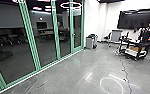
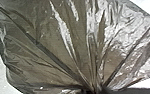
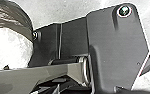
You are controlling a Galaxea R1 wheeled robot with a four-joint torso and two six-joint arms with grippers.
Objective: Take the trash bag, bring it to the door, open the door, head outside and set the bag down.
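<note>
The thin, crinkled grey-brown plastic trash bag [image 2: 58, 47] is clamped at its gathered neck in my left gripper [image 2: 93, 91], near the edge of my dark base plate [image 3: 111, 37]. My right gripper's state I cannot tell. I should roll smoothly, keeping the plastic off that plate's corners and the green-framed glass wall [image 1: 44, 47].

bench [image 1: 138, 45]: dark, person [image 1: 147, 33] behind
cable [image 1: 124, 70]: dark, across floor [image 1: 88, 67]
panel [image 1: 128, 20]: black, on wall [image 1: 92, 20]
box [image 1: 90, 43]: grey, probably a bin
</note>
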